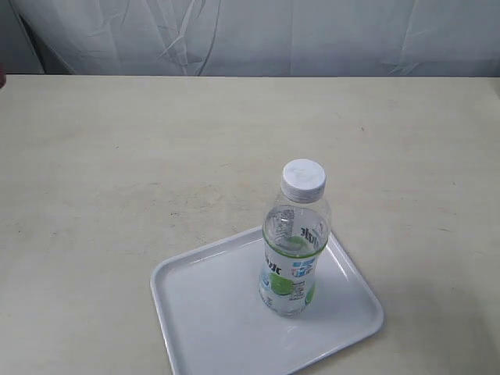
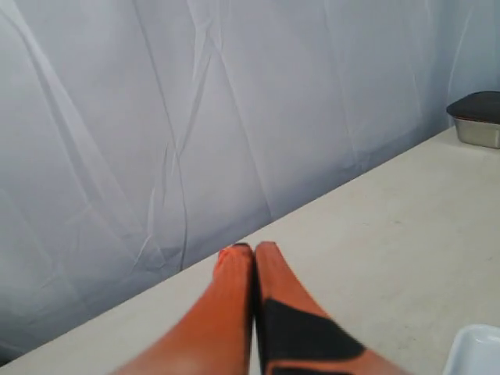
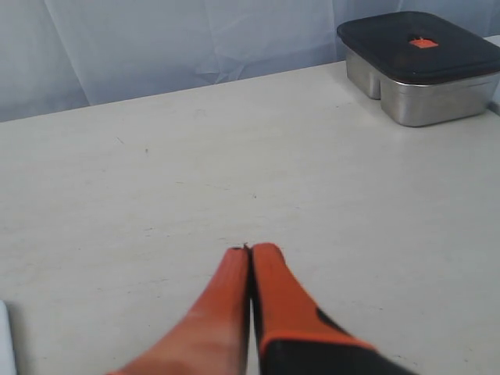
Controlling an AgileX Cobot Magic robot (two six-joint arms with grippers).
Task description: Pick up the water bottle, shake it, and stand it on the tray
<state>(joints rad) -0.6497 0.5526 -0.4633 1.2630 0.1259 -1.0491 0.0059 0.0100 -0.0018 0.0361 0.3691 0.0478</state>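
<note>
The water bottle (image 1: 294, 244), clear with a white cap and a green-and-white label, stands upright on the white tray (image 1: 203, 312) at the front of the table in the exterior view. Neither gripper shows in that view. In the left wrist view my left gripper (image 2: 254, 248) has its orange fingers pressed together with nothing between them; a corner of the tray (image 2: 476, 351) shows beside it. My right gripper (image 3: 249, 250) is likewise shut on nothing above bare table, with a sliver of the tray's edge (image 3: 4, 344) at the side.
A steel container with a dark lid (image 3: 418, 66) sits on the table ahead of the right gripper; the container (image 2: 478, 119) also shows in the left wrist view. A pale curtain (image 1: 250, 35) hangs behind the table's far edge.
</note>
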